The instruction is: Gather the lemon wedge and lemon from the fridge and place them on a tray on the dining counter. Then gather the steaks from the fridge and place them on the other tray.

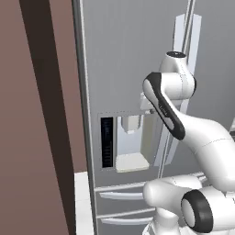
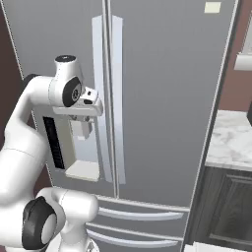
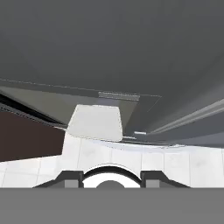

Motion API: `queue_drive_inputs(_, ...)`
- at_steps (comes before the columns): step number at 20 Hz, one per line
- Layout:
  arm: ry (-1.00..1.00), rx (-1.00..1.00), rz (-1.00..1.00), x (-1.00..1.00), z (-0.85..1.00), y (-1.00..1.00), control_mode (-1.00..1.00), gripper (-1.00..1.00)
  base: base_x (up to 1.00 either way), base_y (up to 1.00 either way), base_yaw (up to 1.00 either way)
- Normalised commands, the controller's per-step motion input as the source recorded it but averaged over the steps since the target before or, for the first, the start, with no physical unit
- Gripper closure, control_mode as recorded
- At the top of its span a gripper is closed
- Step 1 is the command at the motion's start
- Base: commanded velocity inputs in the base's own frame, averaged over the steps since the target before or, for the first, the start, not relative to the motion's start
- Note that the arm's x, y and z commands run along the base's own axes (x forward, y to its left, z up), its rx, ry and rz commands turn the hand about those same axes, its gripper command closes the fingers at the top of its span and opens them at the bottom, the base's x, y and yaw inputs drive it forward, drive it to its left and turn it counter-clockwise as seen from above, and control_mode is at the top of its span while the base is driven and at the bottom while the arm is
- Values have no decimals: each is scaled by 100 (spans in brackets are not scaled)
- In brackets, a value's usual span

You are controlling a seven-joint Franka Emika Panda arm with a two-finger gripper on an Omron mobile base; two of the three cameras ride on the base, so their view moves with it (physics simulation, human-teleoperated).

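No legible text, labels or numbers on fridge (image 2: pixel 162 98).

Arm (image 1: pixel 170 112) raised, elbow bent; tool (image 3: pixel 110 178) part-open, empty.

Fridge (image 2: pixel 162 98): directly ahead of the base, both upper doors shut.
Door handles (image 2: pixel 107 98): side by side at the seam between the two doors, upright.
Dispenser (image 1: pixel 131 142): recessed in the left door, left of the handles.
Drawers (image 2: pixel 133 216): below the doors, stacked one above the other.
Tool (image 3: pixel 109 179): in front of the left door, at dispenser height, just short of it.
Tabletop (image 2: pixel 231 140): right of fridge, above a lower cabinet (image 2: pixel 229 206).
Wall panel (image 1: pixel 36 114): left of fridge.
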Motion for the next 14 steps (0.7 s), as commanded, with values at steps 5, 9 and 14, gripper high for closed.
queue_drive_inputs(5, 0, 0, 0, 0, 0, 0, 100, -100, -21, -2, -1)
queue_drive_inputs(9, 0, 0, 0, 0, 0, 0, 100, -100, -63, -19, -3)
queue_drive_inputs(14, 0, 0, 0, 0, 0, 0, 100, -100, -46, -34, -3)
